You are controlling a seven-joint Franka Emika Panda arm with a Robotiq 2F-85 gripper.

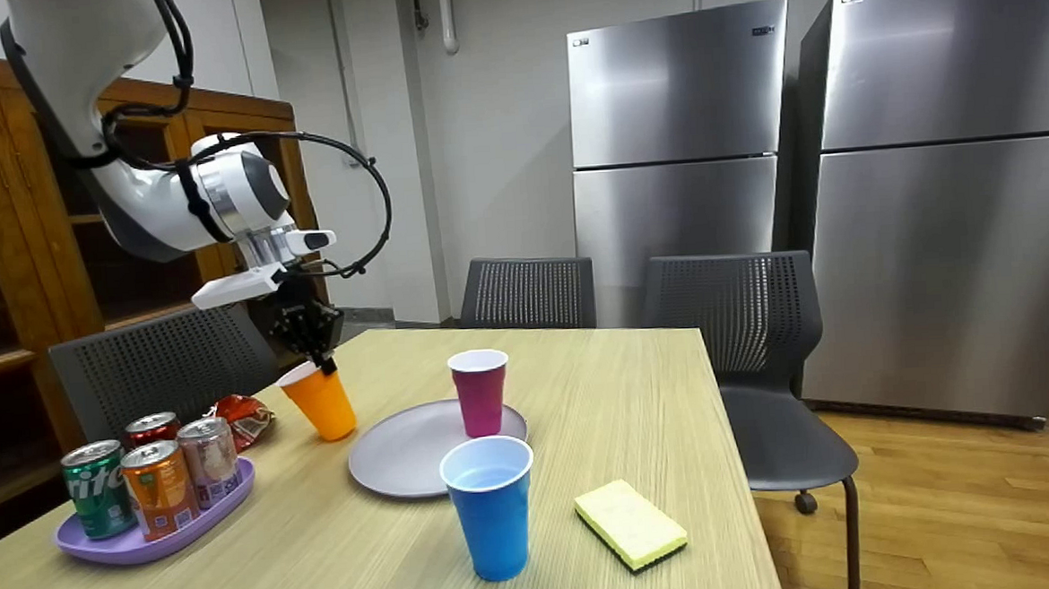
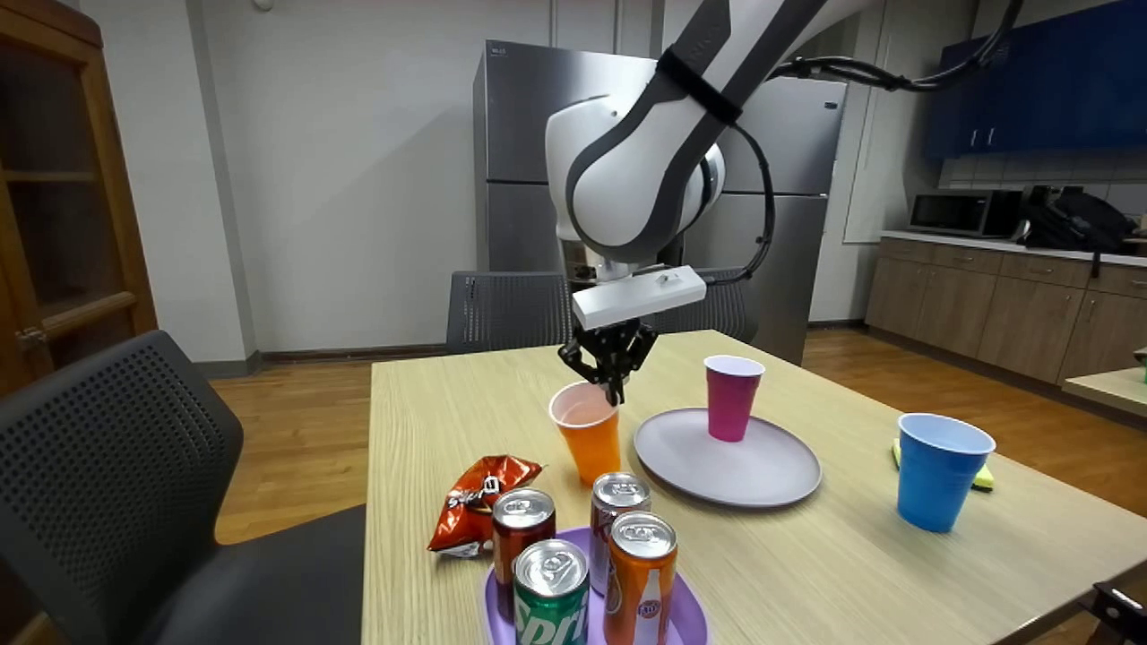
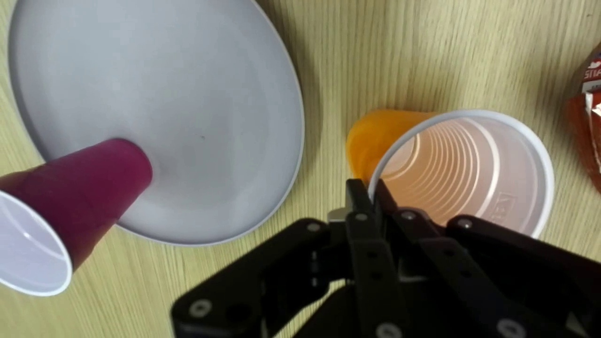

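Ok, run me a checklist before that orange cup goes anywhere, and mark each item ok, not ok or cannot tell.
1. Gripper shut on the orange cup: ok, clamped at its rim.
2. Orange cup upright: not ok, it leans.
3. Orange cup's base off the table: cannot tell.
4. Orange cup apart from the grey plate: ok, table shows between them.
5. Pink cup upright on the plate: ok.
6. Four cans upright on the purple tray: ok.
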